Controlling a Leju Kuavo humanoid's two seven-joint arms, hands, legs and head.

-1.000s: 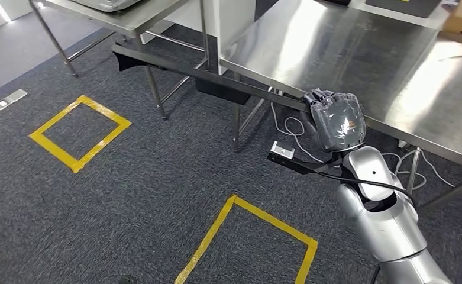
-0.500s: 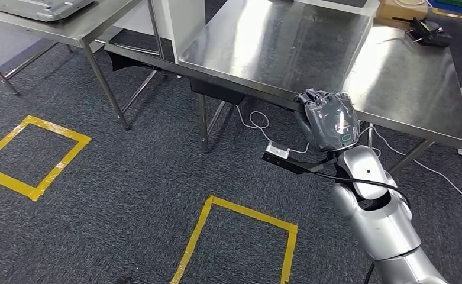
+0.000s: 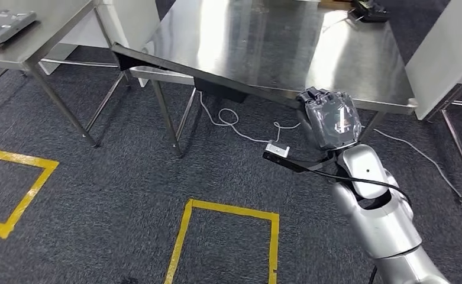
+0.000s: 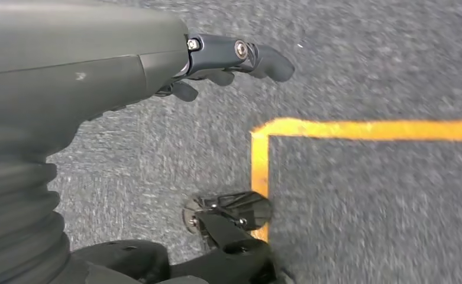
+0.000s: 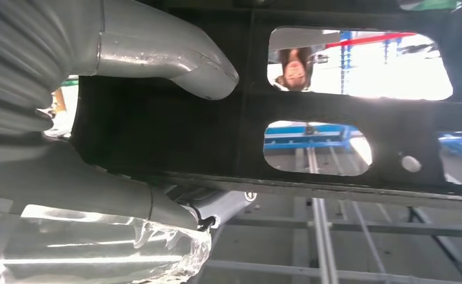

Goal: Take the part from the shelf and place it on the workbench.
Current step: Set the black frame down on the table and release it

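Presently we recorded the right hand (image 3: 333, 120) raised at the near edge of the steel tabletop (image 3: 264, 41), fingers closed around a long dark part (image 3: 210, 74) that ran leftward along that edge. From the right wrist camera the part (image 5: 335, 106) appeared as a flat black plate with rounded cut-outs, the thumb (image 5: 175, 56) lying across one face and a finger (image 5: 98, 189) across the other, so the grip was firm. We could not tell whether the part touched the tabletop or hung just in front of it. The left hand (image 4: 228, 56) hung over grey carpet (image 4: 364, 207) beside a yellow tape line (image 4: 358, 128); its fingers were loosely extended and held nothing. We noted a second steel table (image 3: 33, 41) to the left carrying a grey tray (image 3: 0, 23), white cables (image 3: 234, 121) on the floor, and yellow tape squares (image 3: 228, 207) on the carpet.
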